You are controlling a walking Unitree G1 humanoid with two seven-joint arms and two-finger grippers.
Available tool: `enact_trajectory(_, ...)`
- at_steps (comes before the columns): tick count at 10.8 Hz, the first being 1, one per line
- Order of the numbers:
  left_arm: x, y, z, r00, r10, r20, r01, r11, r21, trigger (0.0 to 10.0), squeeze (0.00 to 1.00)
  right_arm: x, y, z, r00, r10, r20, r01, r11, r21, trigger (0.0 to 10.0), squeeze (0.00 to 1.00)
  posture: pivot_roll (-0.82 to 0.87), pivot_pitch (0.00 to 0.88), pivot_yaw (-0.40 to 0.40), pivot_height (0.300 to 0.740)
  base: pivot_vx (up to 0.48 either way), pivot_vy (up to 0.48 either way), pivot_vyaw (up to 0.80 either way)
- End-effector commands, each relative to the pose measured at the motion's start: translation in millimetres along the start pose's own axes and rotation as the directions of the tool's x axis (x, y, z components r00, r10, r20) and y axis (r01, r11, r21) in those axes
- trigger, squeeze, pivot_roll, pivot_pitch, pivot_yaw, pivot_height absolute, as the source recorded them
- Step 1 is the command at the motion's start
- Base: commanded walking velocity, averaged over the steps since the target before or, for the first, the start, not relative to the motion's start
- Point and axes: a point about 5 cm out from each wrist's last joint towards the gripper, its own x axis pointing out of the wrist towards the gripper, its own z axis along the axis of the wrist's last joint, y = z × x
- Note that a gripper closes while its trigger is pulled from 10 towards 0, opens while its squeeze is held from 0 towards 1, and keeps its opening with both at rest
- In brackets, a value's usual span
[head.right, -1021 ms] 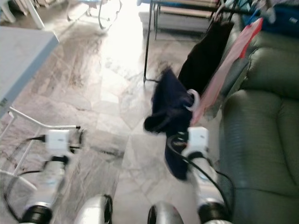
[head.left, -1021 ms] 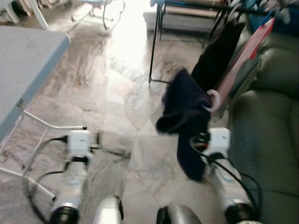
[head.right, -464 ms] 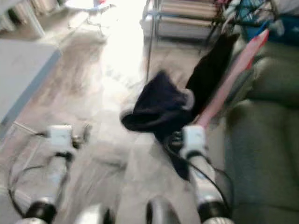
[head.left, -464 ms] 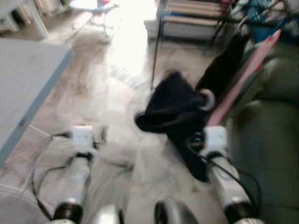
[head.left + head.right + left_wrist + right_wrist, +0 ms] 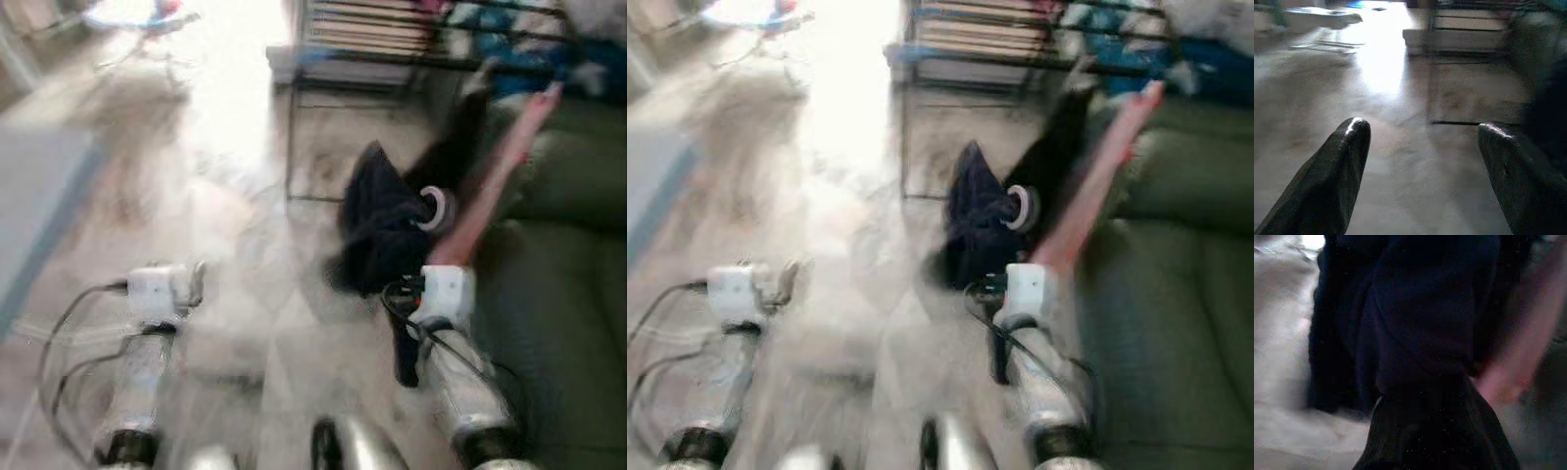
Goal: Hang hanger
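no readable writing; right gripper [image 5: 416, 235] grasps hanger [image 5: 434, 208] with dark garment [image 5: 377, 230]; left gripper [image 5: 1420, 142] released.

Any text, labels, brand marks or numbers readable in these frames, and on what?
None can be read. All four views are motion-blurred. The dark garment carried at the right gripper, the white hanger hook, the pink cloth and the green sofa show no lettering. The rack behind is too blurred to tell. The left gripper, open, shows no marks.
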Motion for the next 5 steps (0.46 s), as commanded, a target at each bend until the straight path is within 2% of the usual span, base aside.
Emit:
enact_trajectory(1,-4.2,8.9,-3.0,1.000,0.014,-0.018,-0.014,1.000,0.011,10.0,0.00,5.2,4.9,14.0,0.998,0.010,0.066,-0.011,1.000,0.011,10.0,0.00,-0.01,0.137,-0.077,0.740,0.480,0.000,0.00)
enact_trajectory(2,-2.2,8.6,-4.2,0.999,0.020,-0.039,-0.020,1.000,-0.003,10.0,0.00,6.3,6.2,14.6,0.998,0.014,0.065,-0.015,1.000,0.008,10.0,0.00,-0.01,0.137,-0.075,0.740,0.461,0.000,0.00)
enact_trajectory(5,-0.7,8.3,-4.4,0.998,0.015,-0.054,-0.016,1.000,-0.017,10.0,0.00,12.1,5.4,13.1,1.000,-0.004,0.027,0.005,1.000,-0.023,10.0,0.00,-0.01,0.142,-0.076,0.740,0.346,0.329,0.00)
